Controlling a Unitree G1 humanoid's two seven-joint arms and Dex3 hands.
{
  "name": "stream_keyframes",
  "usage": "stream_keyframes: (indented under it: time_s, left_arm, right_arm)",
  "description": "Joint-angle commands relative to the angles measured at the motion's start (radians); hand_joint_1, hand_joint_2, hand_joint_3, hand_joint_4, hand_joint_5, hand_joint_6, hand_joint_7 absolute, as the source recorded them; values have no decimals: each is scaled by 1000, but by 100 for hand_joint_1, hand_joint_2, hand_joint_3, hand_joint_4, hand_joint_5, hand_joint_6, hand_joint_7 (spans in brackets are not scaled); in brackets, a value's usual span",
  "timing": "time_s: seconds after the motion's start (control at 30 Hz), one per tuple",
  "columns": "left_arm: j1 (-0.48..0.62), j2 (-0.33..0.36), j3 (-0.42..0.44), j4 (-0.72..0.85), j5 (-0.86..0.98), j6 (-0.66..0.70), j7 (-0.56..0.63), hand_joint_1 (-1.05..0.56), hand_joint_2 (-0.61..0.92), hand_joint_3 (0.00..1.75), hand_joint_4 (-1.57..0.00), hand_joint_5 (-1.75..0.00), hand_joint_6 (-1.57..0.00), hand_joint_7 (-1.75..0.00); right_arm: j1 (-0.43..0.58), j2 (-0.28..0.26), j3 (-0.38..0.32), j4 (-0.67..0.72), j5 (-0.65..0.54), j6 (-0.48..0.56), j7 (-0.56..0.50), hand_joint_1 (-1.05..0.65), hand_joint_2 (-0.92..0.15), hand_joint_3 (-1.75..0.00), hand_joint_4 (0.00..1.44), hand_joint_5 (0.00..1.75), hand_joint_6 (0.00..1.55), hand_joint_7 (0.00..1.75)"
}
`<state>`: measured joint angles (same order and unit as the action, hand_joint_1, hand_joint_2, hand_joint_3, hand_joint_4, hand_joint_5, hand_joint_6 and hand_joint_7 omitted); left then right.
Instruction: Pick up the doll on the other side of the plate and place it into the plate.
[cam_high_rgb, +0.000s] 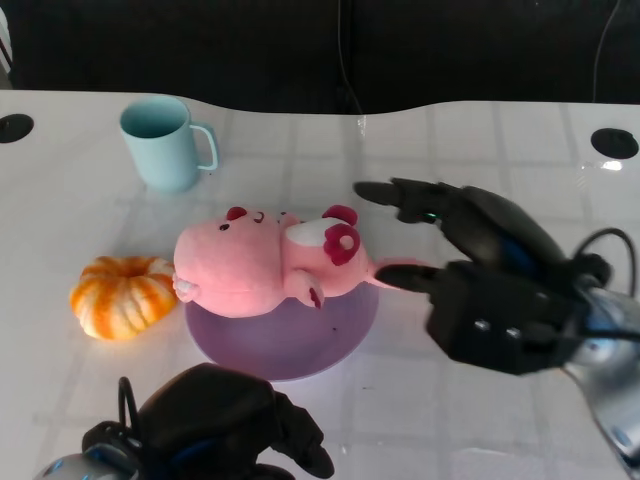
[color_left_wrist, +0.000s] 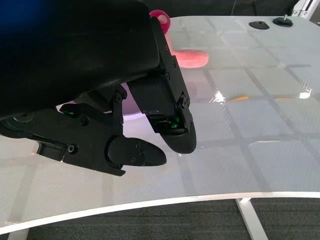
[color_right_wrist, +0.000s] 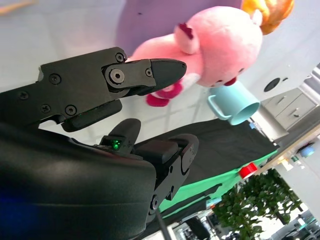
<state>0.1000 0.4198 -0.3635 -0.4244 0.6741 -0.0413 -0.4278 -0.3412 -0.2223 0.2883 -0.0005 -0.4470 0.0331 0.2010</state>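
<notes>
**Pink doll lies across the plate**

No writing is legible. The pink doll lies on the purple plate — overhanging its far rim. The teal mug's contents cannot be seen. Right hand released, fingers spread beside the doll; left hand curled, empty.

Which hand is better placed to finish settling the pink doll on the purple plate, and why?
The right hand: it is open beside the doll, which lies partly over the plate. The left hand sits low, nearer the robot.
</notes>
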Motion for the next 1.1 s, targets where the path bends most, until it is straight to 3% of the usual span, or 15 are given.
stream_keyframes:
  time_s: [0.03,0.17,0.47,0.5,0.6,0.67,0.77,0.83,0.93,1.0,1.1]
  left_arm:
    - [-2,17,7,3,3,0,-5,-24,92,24,-79,-117,-111,-1]
    - [-5,20,10,3,3,2,-7,-24,92,22,-78,-122,-111,-1]
    - [-7,27,14,-2,2,13,-16,-25,92,24,-79,-114,-110,0]
    - [-6,28,14,-3,3,13,-16,-24,92,23,-79,-115,-111,0]
    - [-6,30,15,-3,4,10,-14,-25,92,24,-79,-115,-111,0]
    - [-8,33,16,3,2,7,-14,-25,92,25,-78,-113,-110,0]
    - [-12,38,22,11,-7,1,-11,-25,92,26,-80,-114,-110,0]
    - [-16,41,24,15,-10,1,-15,-24,92,24,-80,-116,-110,0]
    - [-21,45,27,24,-14,-1,-18,-25,92,25,-78,-116,-110,0]
    - [-21,47,29,30,-20,-9,-13,-25,92,25,-78,-116,-110,0]
    - [-20,48,30,37,-23,-20,-5,-24,92,24,-80,-118,-111,-1]
  right_arm:
    - [54,-54,-49,-55,33,-23,15,-48,-92,-19,28,90,57,9]
    - [116,-91,-96,-95,77,-39,32,-35,-92,-14,40,92,67,13]
    - [265,-164,-196,-197,168,-27,104,-6,-92,-11,73,88,93,20]
    - [280,-173,-203,-215,173,-14,118,0,-91,-16,77,89,99,22]
    - [321,-200,-227,-260,191,10,155,6,-66,-74,84,93,111,19]
    - [349,-229,-241,-304,195,36,187,3,-62,-82,88,102,116,21]
    - [383,-263,-258,-391,198,105,237,3,-66,-80,90,117,119,26]
    - [406,-271,-264,-417,204,110,247,8,-62,-87,87,134,115,45]
    - [424,-265,-256,-413,186,103,231,10,-49,-114,85,156,96,95]
    - [427,-256,-247,-391,164,92,209,9,-49,-119,85,165,90,115]
    - [428,-251,-238,-349,149,65,180,7,-49,-122,85,171,88,129]
